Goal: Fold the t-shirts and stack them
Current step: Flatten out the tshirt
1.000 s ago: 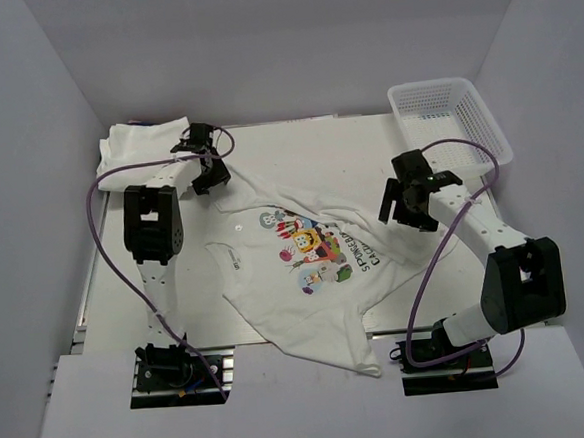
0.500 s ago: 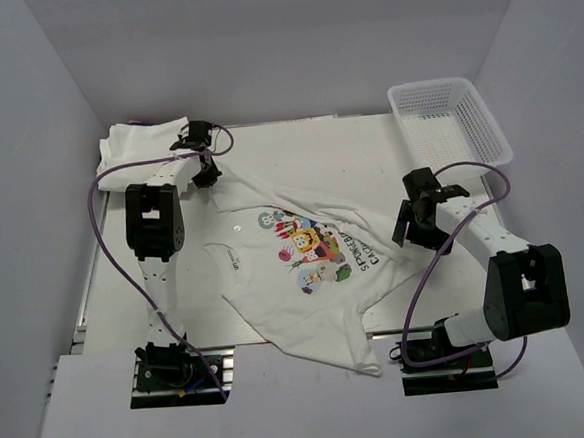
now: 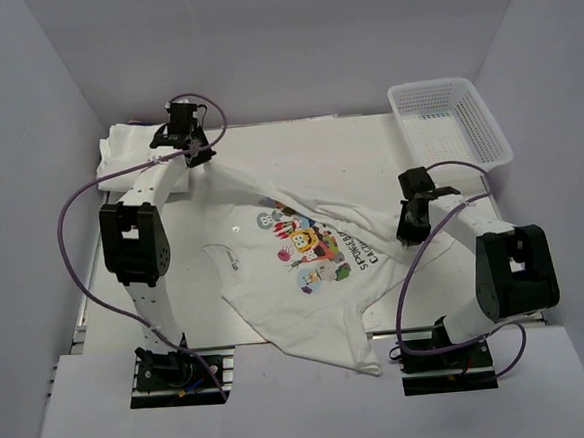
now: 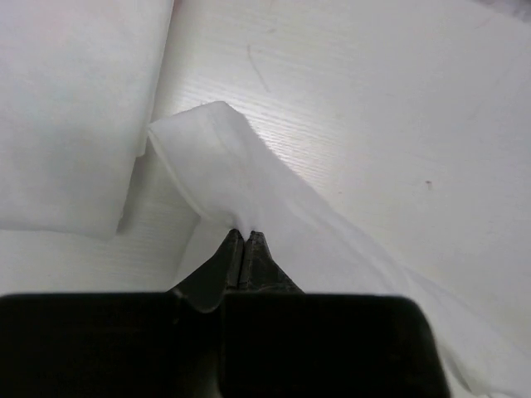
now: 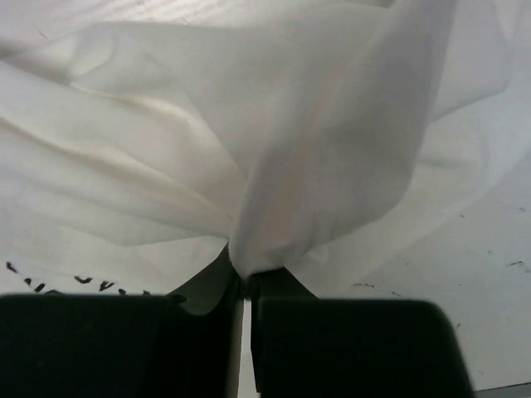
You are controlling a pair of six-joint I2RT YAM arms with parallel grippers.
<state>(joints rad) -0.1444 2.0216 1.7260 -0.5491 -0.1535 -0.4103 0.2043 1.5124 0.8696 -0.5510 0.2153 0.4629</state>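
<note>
L jaws are pinched closed on printed t-shirt (image 3: 311, 278) edge, R jaws likewise on opp. edge. Mesh basket (image 3: 485, 115) is set at far-R bench (image 3: 317, 147) corner, apart from it.

A white printed t-shirt (image 3: 308, 298) lies rumpled and print up across the middle of the bench (image 3: 367, 144). Its collar points toward the left edge and one end drapes past the near edge. One sleeve stretches taut toward the far left corner, and the right side is bunched. A plain t-shirt (image 3: 131, 145) lies folded in the far left corner.
</note>
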